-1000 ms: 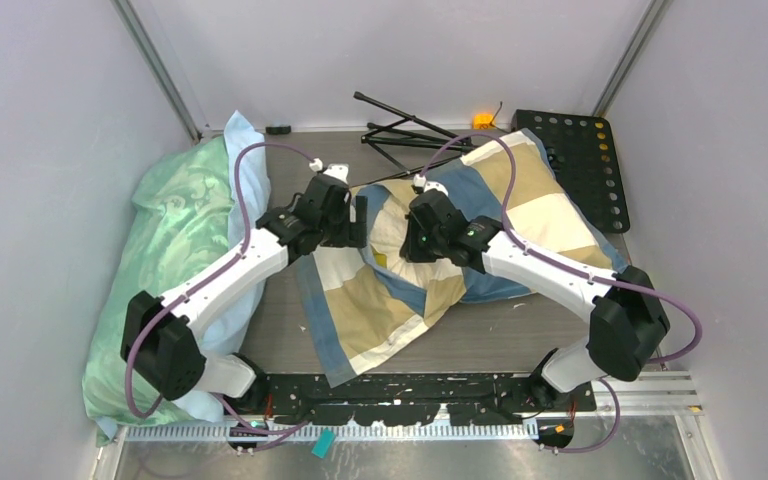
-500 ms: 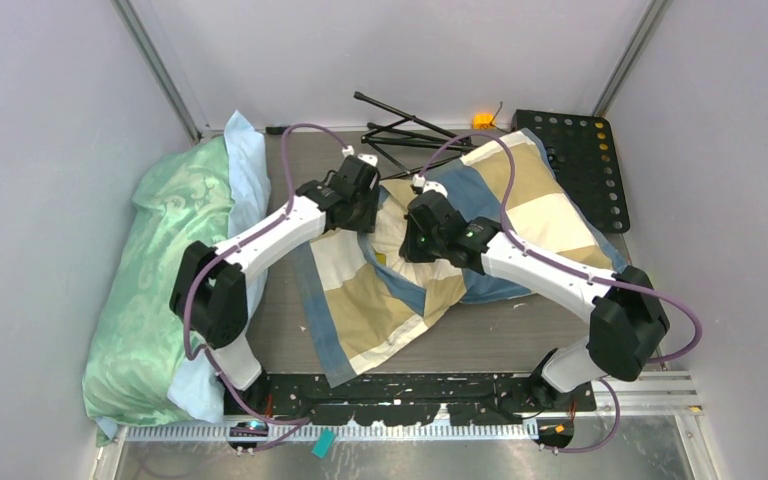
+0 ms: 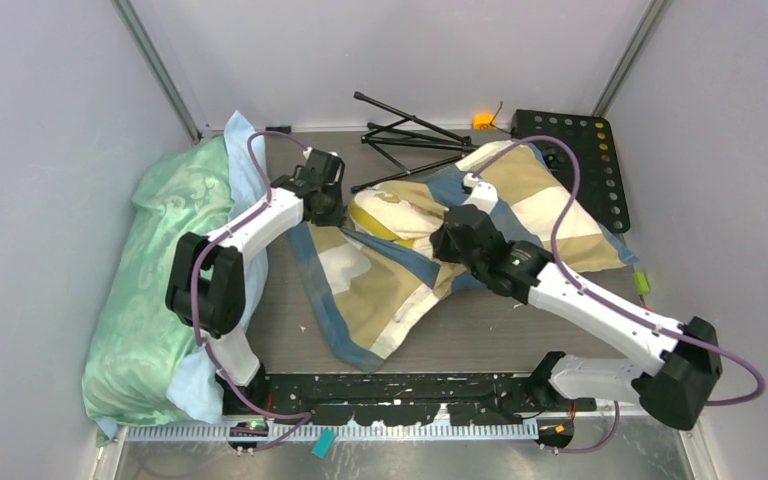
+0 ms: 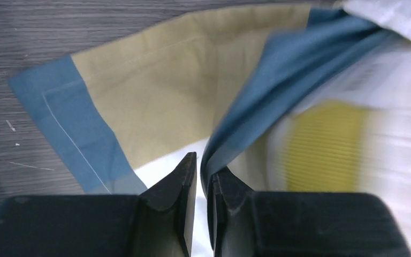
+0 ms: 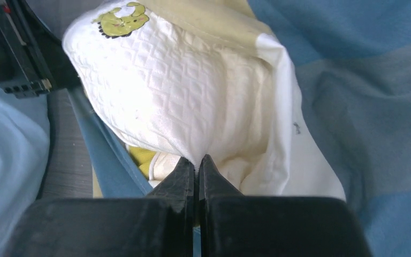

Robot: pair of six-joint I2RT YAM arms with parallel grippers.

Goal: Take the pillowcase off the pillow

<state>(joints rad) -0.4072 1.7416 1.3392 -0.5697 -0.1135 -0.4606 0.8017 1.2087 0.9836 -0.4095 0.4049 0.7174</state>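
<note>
Showing so far: one corner of the pillow pokes out of the open mouth of the pillowcase near the middle of the table. The rest sits inside the cover, bulging toward the far right.
Pillowcase: its empty end lies flat and rumpled toward the near edge. The filled part sits behind the right arm.
Right gripper: clamped tight on a small pucker of the pillow's quilted white skin, just below the bare corner.
Left gripper: closed to a sliver, with a thin blue fold of the pillowcase caught between the fingers at the left side of the mouth.
Risk, thin hold: the left fingers seem to have only an edge of cloth, so a hard tug could pull it free and let the cover go slack.
Risk, pucker: the right hold is on the skin only, not the stuffing, so it may slip under load.
Risk, shared cloth: the blue hem lies right beside the right fingers. If it is pinched too, both arms pull on the same fabric.
Risk, drag: most of the pillow is enclosed, so the whole bundle may slide instead of parting.
Risk, surroundings: the green pillow lies close by the left arm and the tripod lies close behind, so a wide sweep could snag either.
</note>
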